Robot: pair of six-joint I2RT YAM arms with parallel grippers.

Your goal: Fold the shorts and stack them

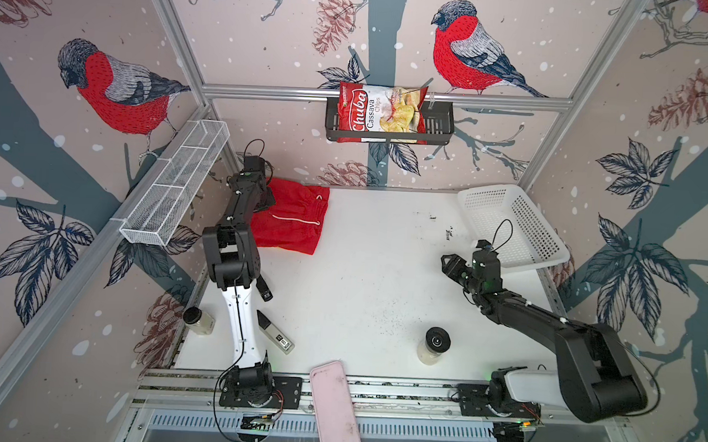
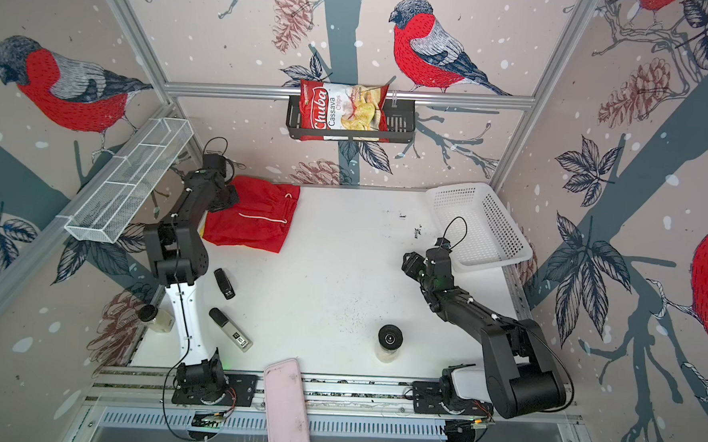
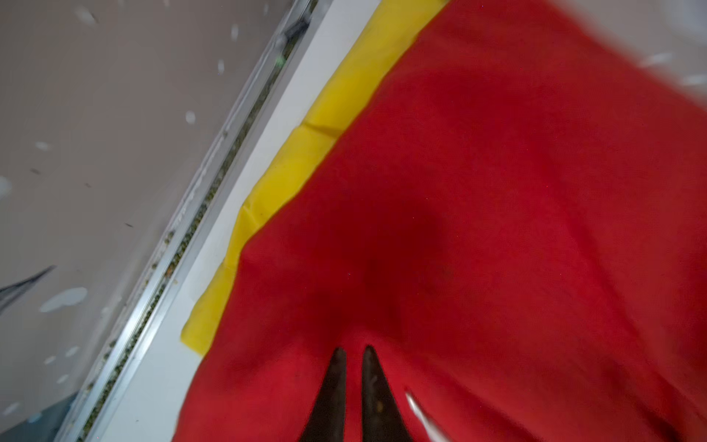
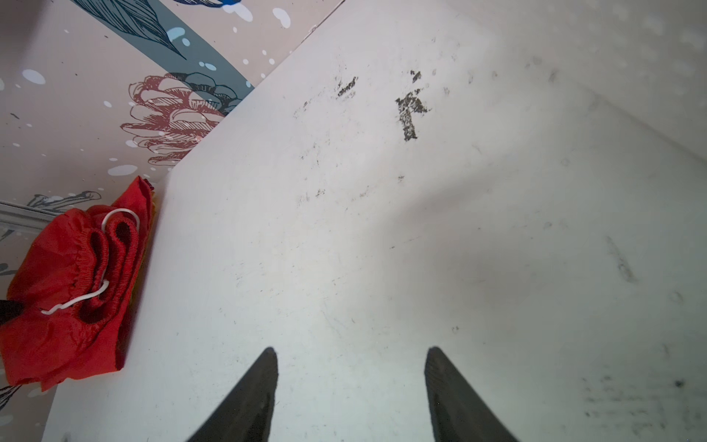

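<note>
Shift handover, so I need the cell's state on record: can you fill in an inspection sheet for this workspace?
Surface: white table, dark scuffs and specks.
Job's things: red shorts lie folded on yellow shorts in the far left corner; only a yellow edge shows.
Clutter: left jar, right jar, grey stick, pink tray, white basket.
Claws: left claw nearly shut over the red shorts; right claw open above bare table.
Cables: left wrist loop, right wrist loop.
Surroundings: chips bag in wall rack, wire shelf, bird wallpaper.

Black-and-white arms (image 1: 546, 323), dark tapered fingers (image 4: 248, 402)
</note>
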